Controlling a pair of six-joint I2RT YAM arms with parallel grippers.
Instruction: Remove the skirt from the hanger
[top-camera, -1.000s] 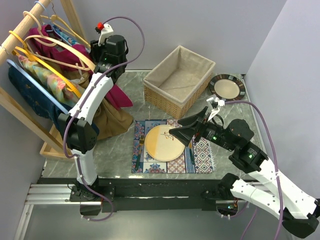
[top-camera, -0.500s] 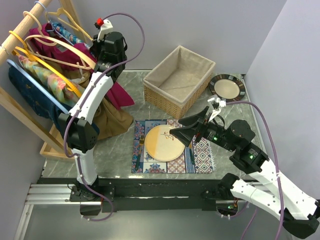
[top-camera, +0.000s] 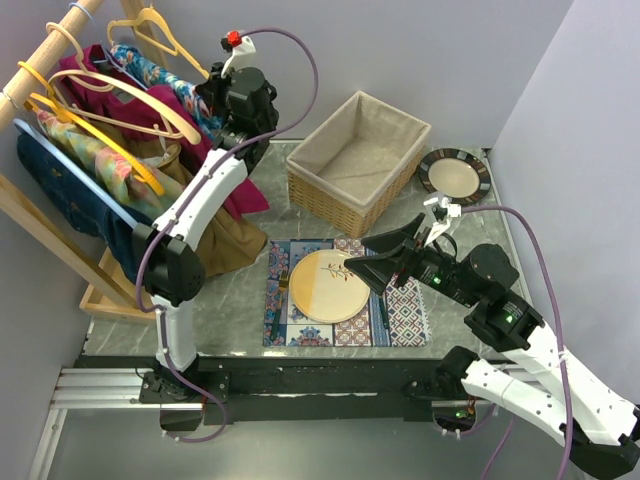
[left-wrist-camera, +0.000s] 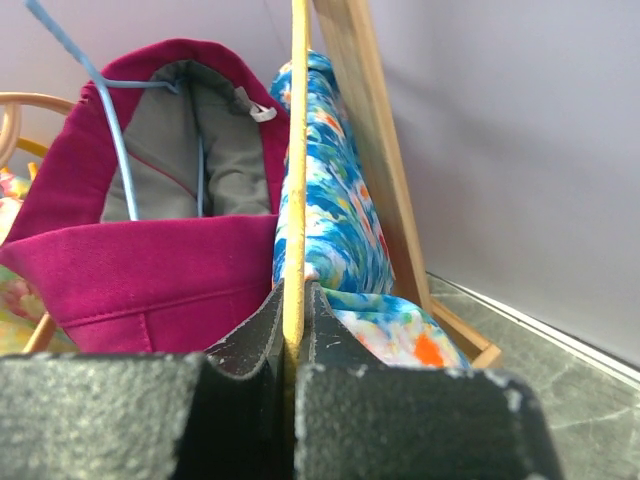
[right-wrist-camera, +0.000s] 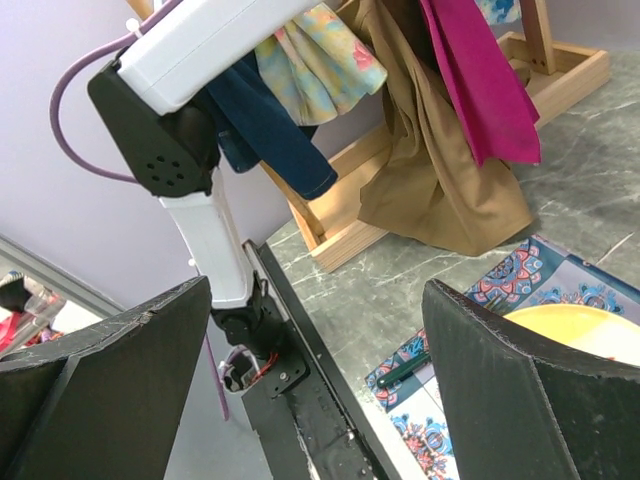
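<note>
The skirt (top-camera: 165, 82), blue with bright flowers, hangs on a pale wooden hanger (top-camera: 150, 25) at the rack's far end. My left gripper (top-camera: 212, 108) is shut on that hanger's thin bar. In the left wrist view the bar (left-wrist-camera: 296, 150) runs straight up between the closed jaws of the left gripper (left-wrist-camera: 294, 302), with the skirt (left-wrist-camera: 340, 210) draped just to its right. My right gripper (top-camera: 375, 262) hovers open over the placemat, nothing between its fingers; the right wrist view shows the right gripper (right-wrist-camera: 315, 300) facing the rack base.
A magenta garment (left-wrist-camera: 150, 270), a brown one (top-camera: 215, 240), a denim one (top-camera: 60, 190) and more hangers crowd the wooden rack (top-camera: 40, 225). A wicker basket (top-camera: 355, 160) and striped plate (top-camera: 455, 173) stand behind. A yellow plate (top-camera: 325, 285) lies on the patterned placemat (top-camera: 405, 310).
My left gripper closed on the hanger bar and moved up and to the right, lifting the hanger with the floral skirt. The right arm barely shifted.
</note>
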